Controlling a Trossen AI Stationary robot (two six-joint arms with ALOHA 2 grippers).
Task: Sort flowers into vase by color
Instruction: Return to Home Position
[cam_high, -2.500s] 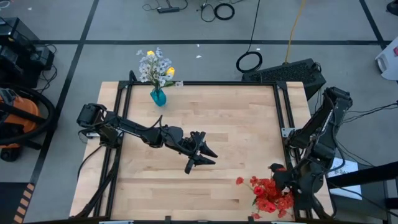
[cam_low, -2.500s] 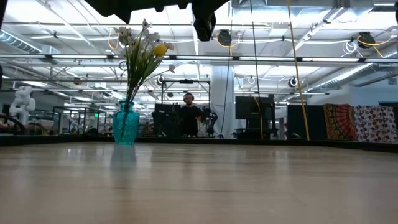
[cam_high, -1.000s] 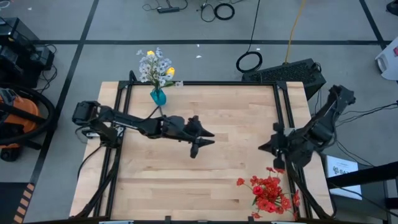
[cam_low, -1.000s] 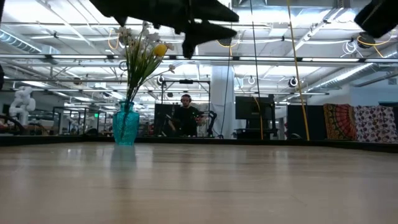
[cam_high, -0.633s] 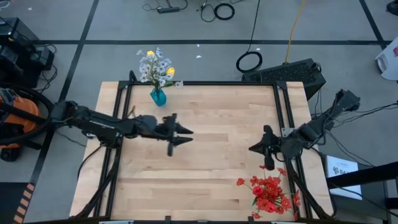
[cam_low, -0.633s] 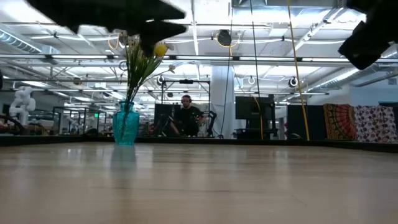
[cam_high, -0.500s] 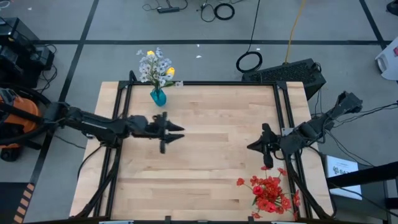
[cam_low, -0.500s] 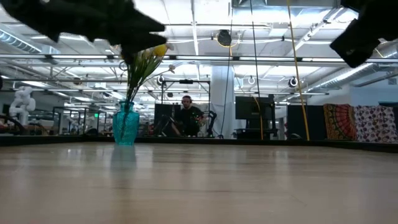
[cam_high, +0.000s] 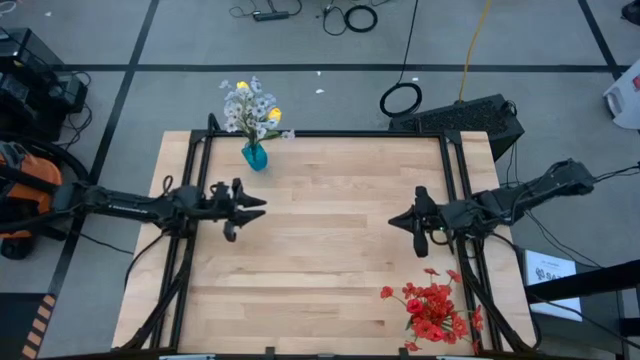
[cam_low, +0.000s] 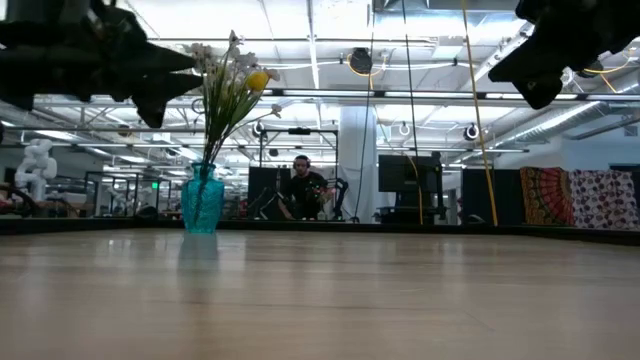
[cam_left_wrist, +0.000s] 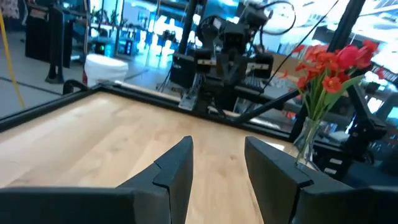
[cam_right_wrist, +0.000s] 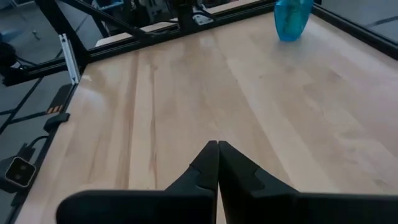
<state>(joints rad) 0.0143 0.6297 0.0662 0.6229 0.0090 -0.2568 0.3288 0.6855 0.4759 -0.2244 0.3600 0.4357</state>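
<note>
A teal vase (cam_high: 254, 156) stands at the table's far left with white and yellow flowers (cam_high: 250, 108) stuck in it; it also shows in the low view (cam_low: 201, 200) and in the right wrist view (cam_right_wrist: 292, 18). Red flowers (cam_high: 432, 312) stand by their stems in a clear glass vase (cam_left_wrist: 306, 144) at the near right. My left gripper (cam_high: 245, 208) hovers open and empty over the table's left part, near the teal vase. My right gripper (cam_high: 395, 220) hovers shut and empty on the right, on the far side of the red flowers.
Black frame rails (cam_high: 330, 133) run along the table's far and side edges. A black case (cam_high: 460, 116) lies beyond the far right corner. Bare wood (cam_high: 330, 250) lies between the two grippers. A person (cam_low: 300, 188) is in the room behind.
My left gripper has drawn back from the table's middle toward the left edge, staying open and empty. My right gripper has moved a little toward the left and far edges, away from the red flowers, and has closed. The flowers and vases have not moved.
</note>
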